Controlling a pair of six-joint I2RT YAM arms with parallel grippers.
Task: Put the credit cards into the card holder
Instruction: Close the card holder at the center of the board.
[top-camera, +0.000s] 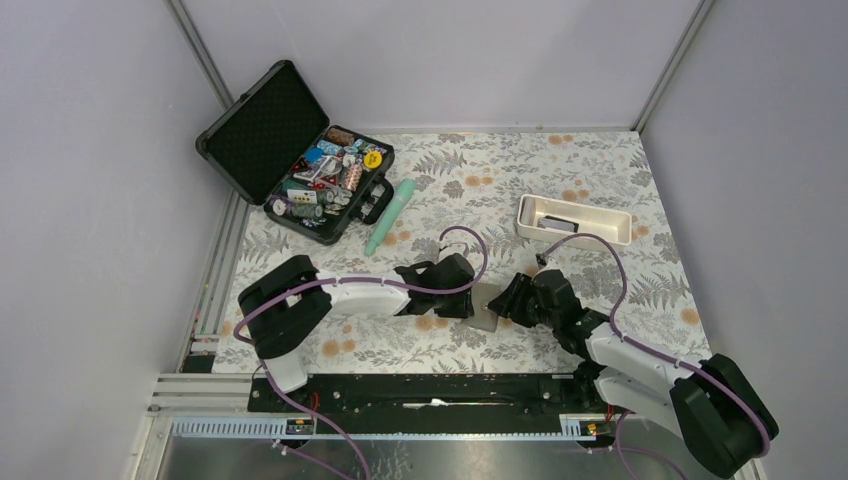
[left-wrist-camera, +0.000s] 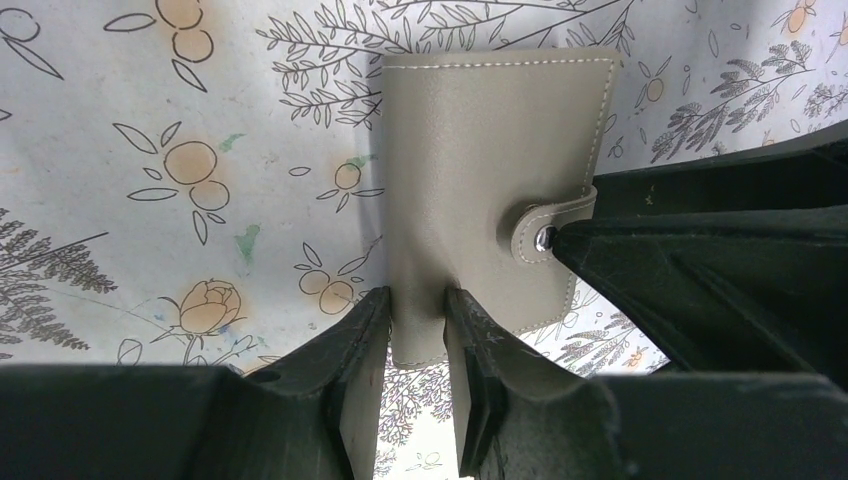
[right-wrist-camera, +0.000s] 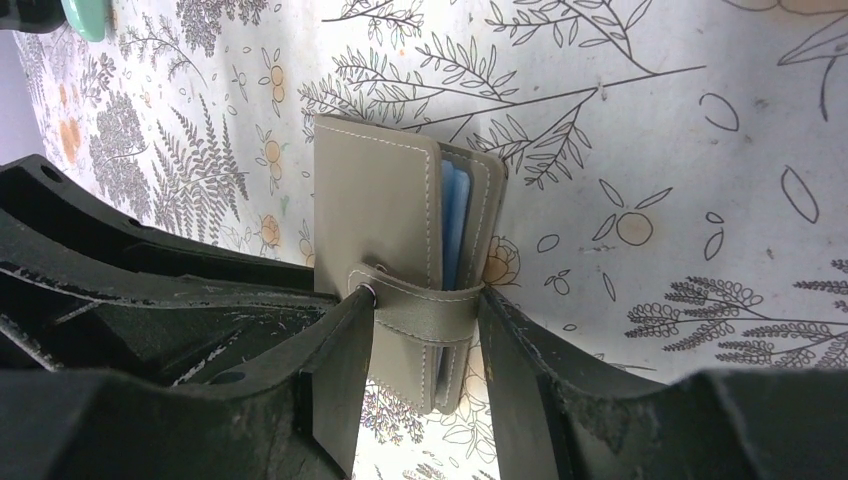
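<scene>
The card holder (top-camera: 487, 306) is held between both grippers near the middle of the near edge of the table (top-camera: 620, 170). It is folded shut, its strap (right-wrist-camera: 425, 305) is brought over the snap (left-wrist-camera: 543, 238), and blue credit cards (right-wrist-camera: 452, 225) are seen tucked inside. The left gripper (left-wrist-camera: 417, 330) is closed narrowly on one edge of the holder. The right gripper (right-wrist-camera: 425, 345) is pinched across the covers at the strap. Whether the snap is fully fastened cannot be told. No loose card is made out on the cloth, so the task is judged nearly done, with only fastening and release left. A dark item (top-camera: 560, 223) in the white tray (top-camera: 525, 215), toward the far right corner, cannot be identified.
</scene>
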